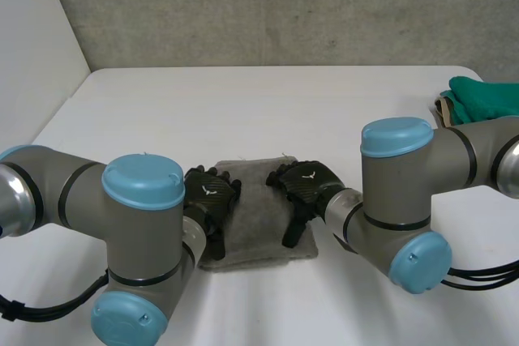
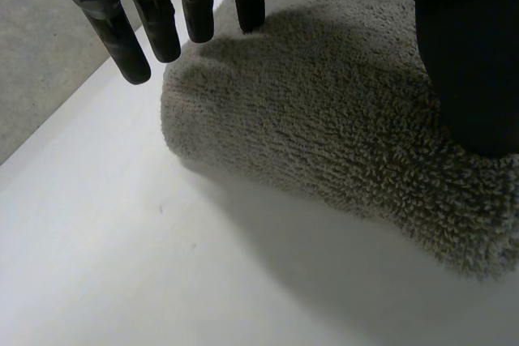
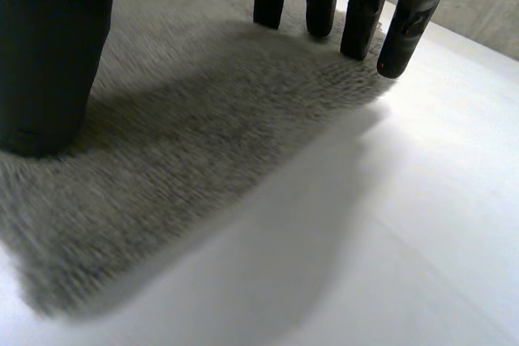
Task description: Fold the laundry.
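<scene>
A folded grey towel (image 1: pixel 258 220) lies on the white table (image 1: pixel 268 111) near its front edge, between my two arms. My left hand (image 1: pixel 211 196) rests over the towel's left edge with straight fingers (image 2: pixel 154 18) reaching to its far corner, and its thumb (image 2: pixel 470 70) presses down on the pile. My right hand (image 1: pixel 302 185) lies over the towel's right edge, its fingers (image 3: pixel 361 22) straight along the far edge of the towel (image 3: pixel 186 143) and its thumb (image 3: pixel 49 62) pressing down on the cloth. Both hands are open and grip nothing.
A heap of green cloth (image 1: pixel 486 99) with a tan piece beside it sits at the table's right edge. A grey wall (image 1: pixel 268 6) rises behind the table. Bare white tabletop stretches beyond the towel (image 2: pixel 324 119) and on both sides.
</scene>
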Controlling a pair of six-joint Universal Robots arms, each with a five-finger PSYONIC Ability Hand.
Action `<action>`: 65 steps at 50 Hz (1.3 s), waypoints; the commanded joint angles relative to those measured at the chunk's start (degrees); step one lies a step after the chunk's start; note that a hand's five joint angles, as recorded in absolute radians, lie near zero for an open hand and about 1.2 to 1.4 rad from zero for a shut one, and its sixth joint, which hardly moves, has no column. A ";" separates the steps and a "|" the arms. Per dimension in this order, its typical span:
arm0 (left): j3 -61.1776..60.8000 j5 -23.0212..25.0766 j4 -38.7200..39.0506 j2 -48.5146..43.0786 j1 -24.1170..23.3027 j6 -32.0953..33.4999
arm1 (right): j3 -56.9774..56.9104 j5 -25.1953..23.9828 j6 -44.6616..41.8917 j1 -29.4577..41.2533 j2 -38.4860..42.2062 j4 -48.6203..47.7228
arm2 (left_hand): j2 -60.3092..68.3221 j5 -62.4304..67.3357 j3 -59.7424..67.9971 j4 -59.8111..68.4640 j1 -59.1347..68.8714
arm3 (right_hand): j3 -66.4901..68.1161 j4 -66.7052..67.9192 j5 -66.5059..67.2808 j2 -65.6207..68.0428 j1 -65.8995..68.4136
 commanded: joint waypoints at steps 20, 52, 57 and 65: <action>13.38 26.44 -12.80 15.63 6.59 -5.88 | 22.63 8.78 -6.81 8.94 -18.24 -20.02 | -0.05 -1.05 -0.55 0.01 0.90 | -2.28 -3.39 -3.39 -2.54 -1.56; 16.55 29.97 -16.41 15.55 6.50 -6.77 | 14.74 9.14 -12.88 11.85 -1.10 -30.75 | 0.11 -0.89 -0.39 0.18 1.07 | 4.02 2.90 2.91 3.75 4.74; 16.64 29.97 -16.41 15.55 6.50 -7.82 | 13.24 9.05 -12.96 11.85 0.13 -30.83 | 0.11 -0.89 -0.39 0.18 1.07 | 9.22 8.11 8.11 8.96 9.94; 16.55 30.05 -16.41 15.63 6.50 -9.23 | 9.99 8.79 -12.96 11.85 2.41 -30.05 | 0.28 -0.72 -0.22 0.35 1.24 | 19.50 18.38 18.39 19.23 20.22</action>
